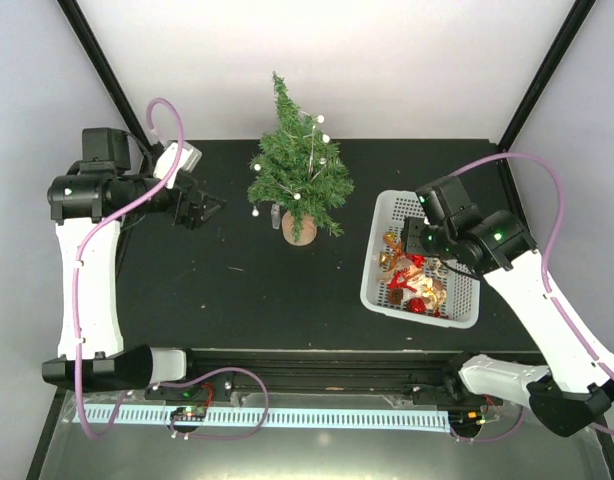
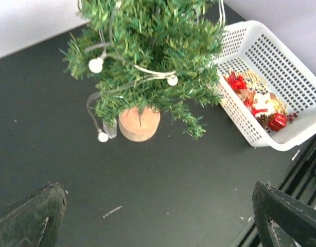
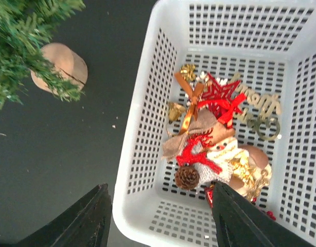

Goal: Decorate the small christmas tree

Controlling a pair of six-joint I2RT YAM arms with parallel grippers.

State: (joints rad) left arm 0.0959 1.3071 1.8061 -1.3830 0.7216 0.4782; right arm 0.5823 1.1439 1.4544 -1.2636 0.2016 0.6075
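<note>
The small christmas tree (image 1: 297, 175) stands in its brown pot (image 1: 299, 229) at the back middle of the black table, with a string of white beads wound round it. It also shows in the left wrist view (image 2: 147, 46) and at the edge of the right wrist view (image 3: 19, 46). A white basket (image 1: 370, 255) to its right holds ornaments (image 3: 204, 149): a pine cone (image 3: 187, 177), a red reindeer, a red star, a snowman and gold pieces. My left gripper (image 1: 212, 207) is open and empty, left of the tree. My right gripper (image 3: 160, 221) is open, above the basket's left side.
A small clear vial (image 2: 110, 128) and one of the string's white beads are by the pot. Black frame posts rise at the back left (image 1: 102, 70) and back right (image 1: 547, 70). A rail with cables (image 1: 307, 385) runs along the table's front edge.
</note>
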